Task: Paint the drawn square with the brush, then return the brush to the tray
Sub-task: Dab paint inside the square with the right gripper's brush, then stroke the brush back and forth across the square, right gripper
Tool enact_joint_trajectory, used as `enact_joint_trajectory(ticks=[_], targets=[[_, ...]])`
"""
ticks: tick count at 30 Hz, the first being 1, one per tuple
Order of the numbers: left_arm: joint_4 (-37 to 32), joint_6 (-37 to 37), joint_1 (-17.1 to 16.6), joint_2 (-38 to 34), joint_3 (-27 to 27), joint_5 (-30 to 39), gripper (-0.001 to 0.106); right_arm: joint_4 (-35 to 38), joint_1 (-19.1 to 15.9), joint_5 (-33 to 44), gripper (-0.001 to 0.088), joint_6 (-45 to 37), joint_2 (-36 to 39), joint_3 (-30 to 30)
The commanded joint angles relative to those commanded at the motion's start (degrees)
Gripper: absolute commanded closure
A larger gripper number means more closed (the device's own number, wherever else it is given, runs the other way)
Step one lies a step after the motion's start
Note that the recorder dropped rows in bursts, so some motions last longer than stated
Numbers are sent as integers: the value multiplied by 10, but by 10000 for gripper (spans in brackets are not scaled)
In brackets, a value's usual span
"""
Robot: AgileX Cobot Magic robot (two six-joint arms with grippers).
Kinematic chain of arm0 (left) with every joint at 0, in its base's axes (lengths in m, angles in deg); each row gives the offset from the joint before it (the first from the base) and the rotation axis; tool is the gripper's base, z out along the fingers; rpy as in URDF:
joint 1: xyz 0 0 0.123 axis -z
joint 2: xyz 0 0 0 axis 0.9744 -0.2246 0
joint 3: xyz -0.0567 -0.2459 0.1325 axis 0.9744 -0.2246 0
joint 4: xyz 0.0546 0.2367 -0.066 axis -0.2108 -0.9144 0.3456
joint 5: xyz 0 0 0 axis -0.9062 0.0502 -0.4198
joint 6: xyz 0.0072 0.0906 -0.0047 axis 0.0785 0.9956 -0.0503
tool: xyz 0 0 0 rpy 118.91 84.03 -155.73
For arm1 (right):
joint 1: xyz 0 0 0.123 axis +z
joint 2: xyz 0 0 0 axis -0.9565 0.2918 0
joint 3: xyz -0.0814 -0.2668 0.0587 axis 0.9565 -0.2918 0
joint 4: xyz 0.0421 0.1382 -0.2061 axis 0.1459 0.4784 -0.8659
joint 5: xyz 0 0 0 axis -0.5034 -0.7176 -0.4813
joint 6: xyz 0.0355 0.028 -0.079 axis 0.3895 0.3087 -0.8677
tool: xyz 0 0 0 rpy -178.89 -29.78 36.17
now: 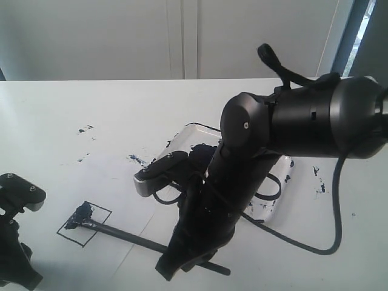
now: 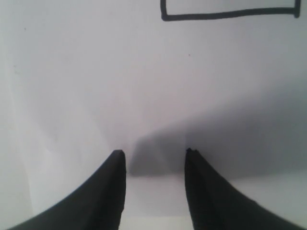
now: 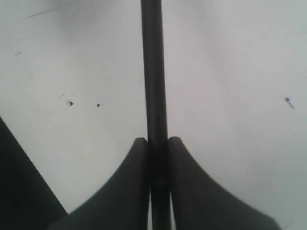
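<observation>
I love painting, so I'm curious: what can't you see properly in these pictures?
- Right wrist view: the right gripper clamps the brush, but the picture's edge cuts off its tip.
- Exterior view: the right arm hides much of the tray and part of the brush.
- Left wrist view: only a strip of the drawn square shows; the edge cuts off the rest.
- Exterior view: the corner cuts off the left arm.

The brush [image 1: 130,236] is black. The square [image 1: 76,233] has a black outline. The tray [image 1: 179,138] is white with blue smears.
</observation>
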Motion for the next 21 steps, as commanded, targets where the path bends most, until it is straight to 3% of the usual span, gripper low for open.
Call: enact_joint_trajectory(ticks=[14,21], targets=[[0,0,0,0,0,-1,598,-1,1,53,868,12,0,26],[0,0,0,0,0,-1,598,-2,38,53,868,8,1,27]])
